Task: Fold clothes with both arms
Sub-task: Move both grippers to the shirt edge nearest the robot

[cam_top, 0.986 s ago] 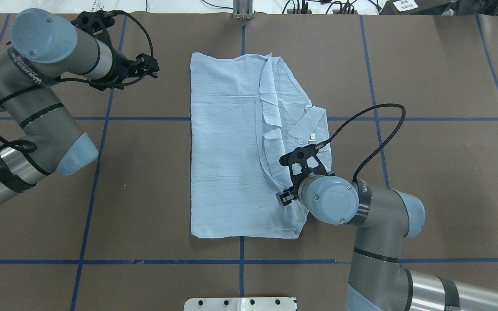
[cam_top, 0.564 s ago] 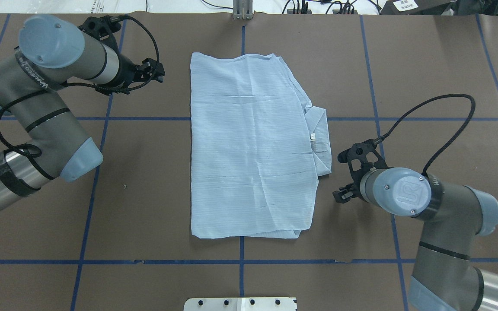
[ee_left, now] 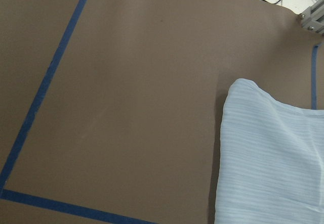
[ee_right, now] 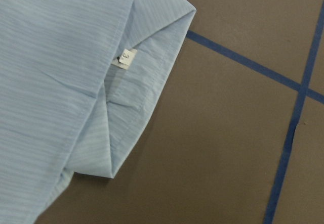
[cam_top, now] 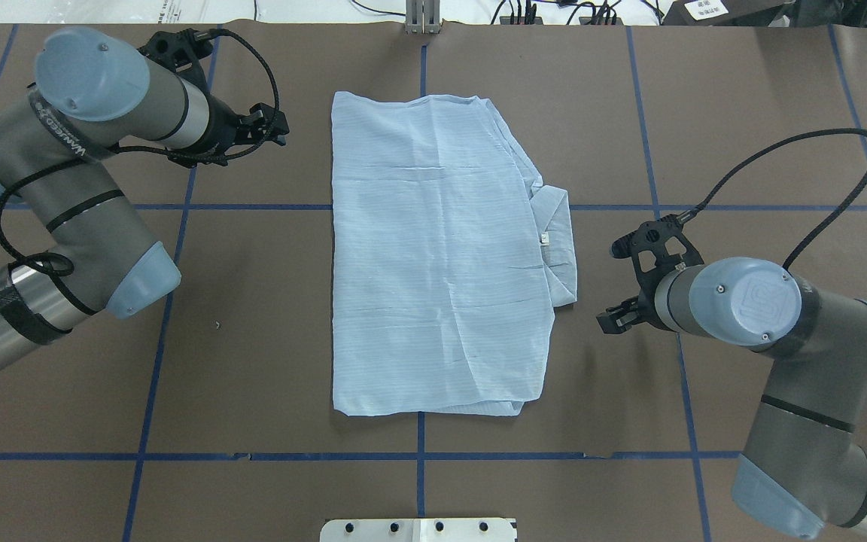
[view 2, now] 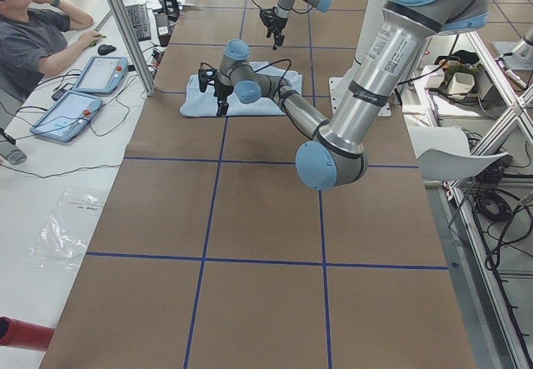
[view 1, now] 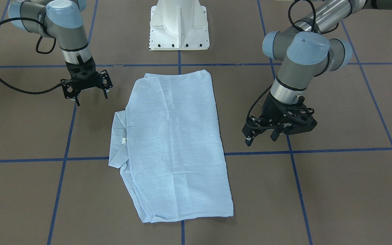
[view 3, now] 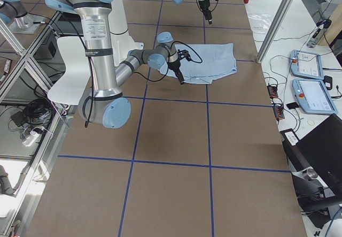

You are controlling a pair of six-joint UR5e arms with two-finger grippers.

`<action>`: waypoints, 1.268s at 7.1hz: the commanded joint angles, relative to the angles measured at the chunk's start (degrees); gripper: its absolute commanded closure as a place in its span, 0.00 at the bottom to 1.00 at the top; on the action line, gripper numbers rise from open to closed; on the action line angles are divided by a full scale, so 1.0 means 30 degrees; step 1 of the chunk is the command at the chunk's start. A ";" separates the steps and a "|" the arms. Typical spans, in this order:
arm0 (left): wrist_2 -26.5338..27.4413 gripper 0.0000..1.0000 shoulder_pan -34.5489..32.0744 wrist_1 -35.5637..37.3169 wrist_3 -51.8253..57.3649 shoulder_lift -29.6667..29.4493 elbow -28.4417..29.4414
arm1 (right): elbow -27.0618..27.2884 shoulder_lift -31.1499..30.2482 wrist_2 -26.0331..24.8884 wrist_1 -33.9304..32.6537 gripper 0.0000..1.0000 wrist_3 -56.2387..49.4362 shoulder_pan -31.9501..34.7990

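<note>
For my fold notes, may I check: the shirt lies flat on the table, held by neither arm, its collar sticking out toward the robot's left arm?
Not quite: the overhead view shows the collar sticking out toward the right arm, not the left. The shirt lies flat on the table, held by neither arm.

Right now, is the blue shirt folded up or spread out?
Folded. The shirt lies as one tidy rectangle, no sleeves showing, with its collar poking out from under the top layer.

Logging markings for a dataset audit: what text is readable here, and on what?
"UR": logo on the right arm joint cap.
Shirt tag: print too small to read.
Left arm band: white lettering, blurred, unreadable.
</note>
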 commanded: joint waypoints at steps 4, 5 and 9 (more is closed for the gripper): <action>0.0308 0.00 0.6558 0.1130 -0.8393 0.3272 -0.6924 | 0.0189 0.0790 0.2926 0.0645 0.00 0.3567 0.0166; 0.1445 0.01 0.8286 0.1806 -0.9689 0.3131 -0.7050 | 0.0160 0.0703 0.3568 0.1375 0.00 0.4706 0.0166; 0.2597 0.10 0.9768 0.1901 -1.0141 0.1931 -0.3921 | 0.0247 0.0819 0.3867 0.1412 0.00 0.5157 0.0137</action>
